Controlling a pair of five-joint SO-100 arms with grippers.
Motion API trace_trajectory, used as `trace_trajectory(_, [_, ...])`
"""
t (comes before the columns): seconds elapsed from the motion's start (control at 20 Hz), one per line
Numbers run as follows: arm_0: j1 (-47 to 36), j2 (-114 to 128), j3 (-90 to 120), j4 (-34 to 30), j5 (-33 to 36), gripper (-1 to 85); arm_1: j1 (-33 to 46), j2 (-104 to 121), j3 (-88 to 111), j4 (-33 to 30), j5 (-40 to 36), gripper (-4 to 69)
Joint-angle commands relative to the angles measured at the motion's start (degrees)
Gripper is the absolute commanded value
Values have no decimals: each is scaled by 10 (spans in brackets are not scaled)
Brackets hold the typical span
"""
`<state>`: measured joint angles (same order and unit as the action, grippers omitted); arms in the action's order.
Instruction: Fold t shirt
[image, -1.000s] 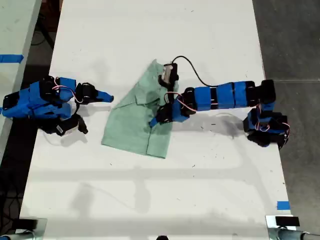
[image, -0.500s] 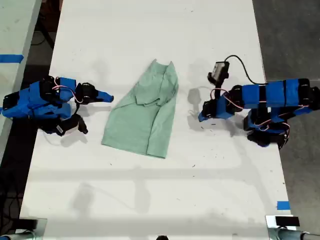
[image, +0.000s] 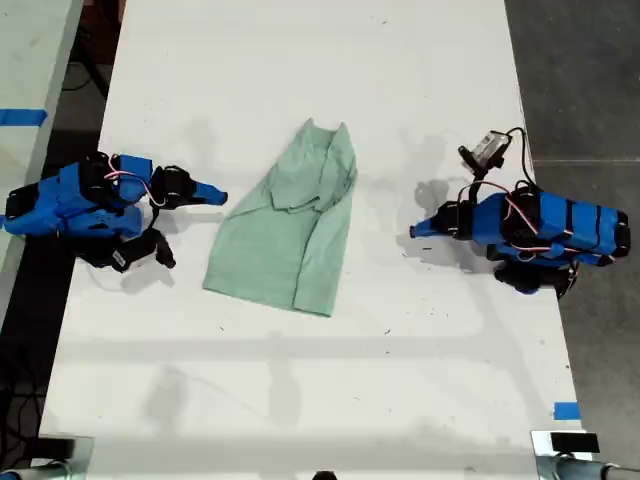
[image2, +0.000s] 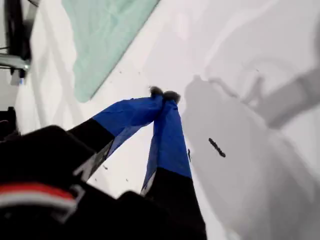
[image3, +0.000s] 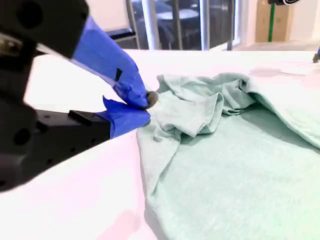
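Exterior view: t shirt (image: 292, 230) long axis runs up-down, between our tools. Second tool (image: 215, 195) nearer, tips together; first tool (image: 418, 231) apart from shirt, tips together, empty.

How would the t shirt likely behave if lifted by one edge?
Probably floppy: the t shirt lies creased, one side folded over itself. Likely light, since it looks thin. It would probably drape and unfold rather than hold shape.

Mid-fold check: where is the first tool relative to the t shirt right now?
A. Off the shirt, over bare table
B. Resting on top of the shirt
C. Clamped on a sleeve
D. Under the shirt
A: my first tool is shut on nothing above the white table, clear of the t shirt in both the exterior and first wrist views.
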<state>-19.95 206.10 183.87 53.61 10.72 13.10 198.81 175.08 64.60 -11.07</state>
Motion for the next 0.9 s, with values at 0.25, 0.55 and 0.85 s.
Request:
trace_trajectory(0.25, [9, 4, 0, -2, -12, -2, 11, 19, 33, 18, 11, -11])
trace_trajectory(0.55, [7, 4, 0, -2, -12, -2, 12, 19, 33, 19, 9, -11])
trace_trajectory(0.85, [8, 4, 0, -2, -12, -2, 12, 19, 33, 19, 11, -11])
